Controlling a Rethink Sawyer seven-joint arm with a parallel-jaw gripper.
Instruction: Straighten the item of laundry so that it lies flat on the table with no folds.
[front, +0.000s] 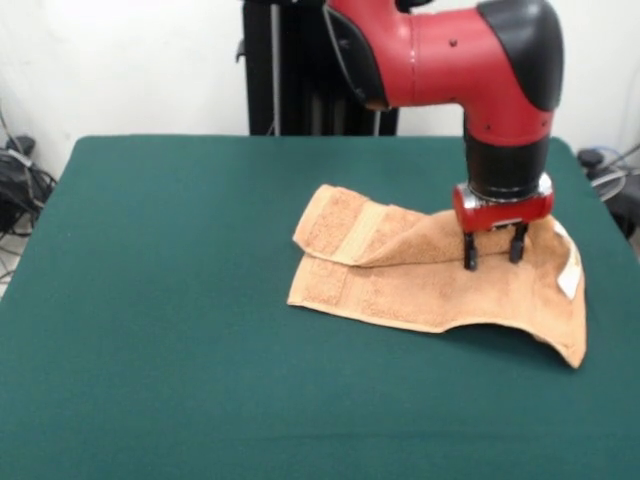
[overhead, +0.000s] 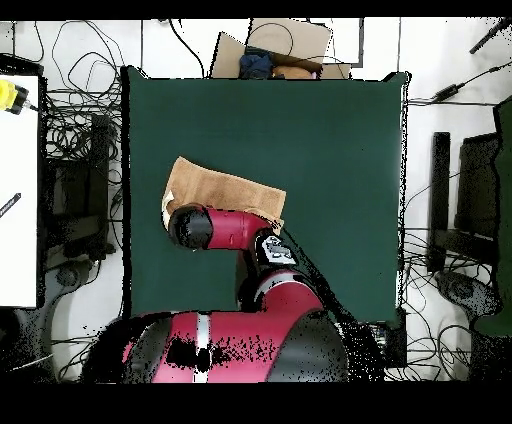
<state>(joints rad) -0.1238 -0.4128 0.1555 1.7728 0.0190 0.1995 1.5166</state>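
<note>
Green felt covers the counter (front: 150, 300), cables littering the floor (overhead: 75, 120) around. My arm (front: 450, 55) points straight down, pincer (front: 492, 252) narrowly parted, tips touching the folded orange-tan towel (front: 400, 285) right of centre.

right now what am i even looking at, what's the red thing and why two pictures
The red and black thing is a robot arm. At its tip is a gripper, a two-fingered claw. Both pictures show one moment. The front view looks across the table at the robot; the overhead view looks straight down, so the arm covers part of the scene. On the green table lies an orange-tan towel, not flat: its upper layer is folded over and one corner lifts off the table. A white tag shows at its edge. The gripper points down, fingers apart, tips at the towel's raised part. It holds nothing that I can see.
</note>
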